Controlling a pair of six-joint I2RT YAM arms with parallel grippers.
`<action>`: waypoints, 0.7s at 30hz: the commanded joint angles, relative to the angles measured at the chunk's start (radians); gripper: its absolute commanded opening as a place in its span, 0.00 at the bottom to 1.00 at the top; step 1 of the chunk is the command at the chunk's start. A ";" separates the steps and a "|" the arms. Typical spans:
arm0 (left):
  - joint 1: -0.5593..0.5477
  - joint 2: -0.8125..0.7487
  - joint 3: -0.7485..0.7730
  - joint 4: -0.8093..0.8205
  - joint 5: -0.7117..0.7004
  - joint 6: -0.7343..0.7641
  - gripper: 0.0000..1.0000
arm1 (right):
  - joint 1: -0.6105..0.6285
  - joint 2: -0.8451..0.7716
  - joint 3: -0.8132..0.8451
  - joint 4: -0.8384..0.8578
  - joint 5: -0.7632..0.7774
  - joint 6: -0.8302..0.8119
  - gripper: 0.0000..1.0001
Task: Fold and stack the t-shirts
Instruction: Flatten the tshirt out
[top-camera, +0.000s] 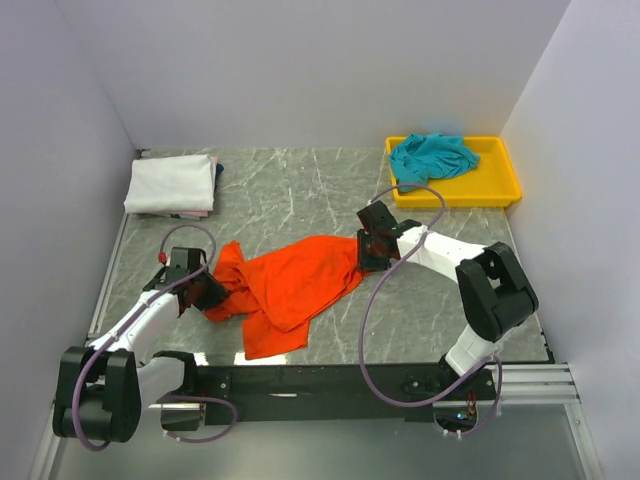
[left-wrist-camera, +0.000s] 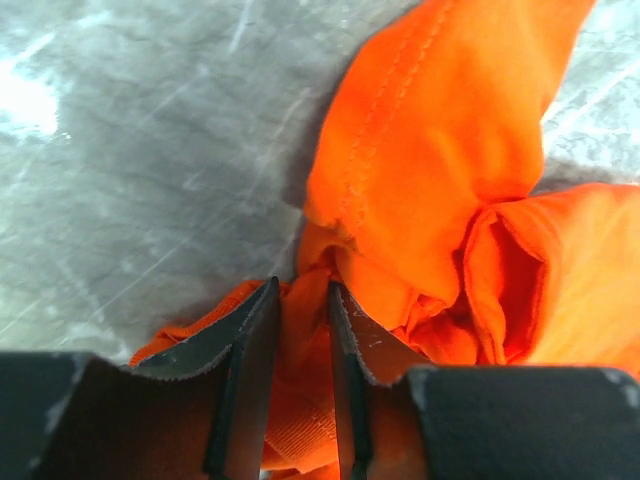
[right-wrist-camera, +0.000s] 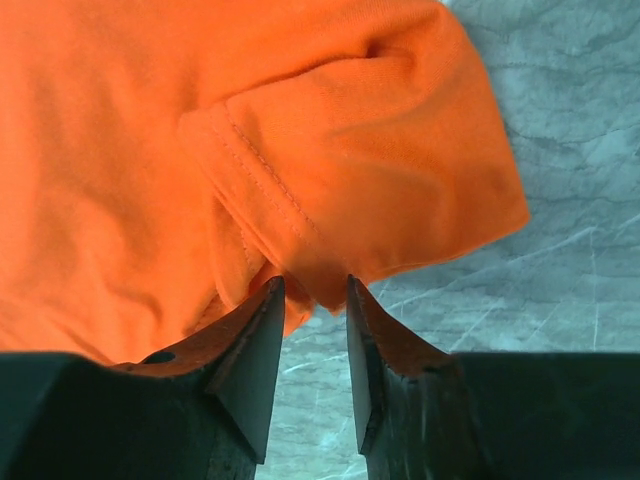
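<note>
Left claw (left-wrist-camera: 303, 292) at seemingly diagonal t-shirt (top-camera: 300, 282)

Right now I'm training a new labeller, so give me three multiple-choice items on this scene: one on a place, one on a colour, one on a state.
1. Where is the teal shirt? A in the tray; B mid-table; C on the floor.
2. What colour is the cloth that the left gripper and right gripper hold? A white; B orange; C teal.
3. How is the white shirt? A crumpled; B folded; C hanging.

1 A: it lies bunched in the yellow tray.
2 B: the orange shirt runs between both pairs of fingertips.
3 B: it lies flat and squared at the back left.
</note>
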 joint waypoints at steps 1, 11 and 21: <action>-0.002 0.023 -0.013 0.044 0.032 -0.006 0.33 | -0.004 0.019 0.033 0.001 0.000 -0.019 0.40; -0.002 -0.006 -0.026 0.107 0.095 0.011 0.00 | -0.013 0.055 0.044 -0.001 -0.012 -0.039 0.26; -0.002 -0.106 0.235 0.061 0.003 0.032 0.00 | -0.102 -0.194 0.125 -0.128 0.020 0.006 0.00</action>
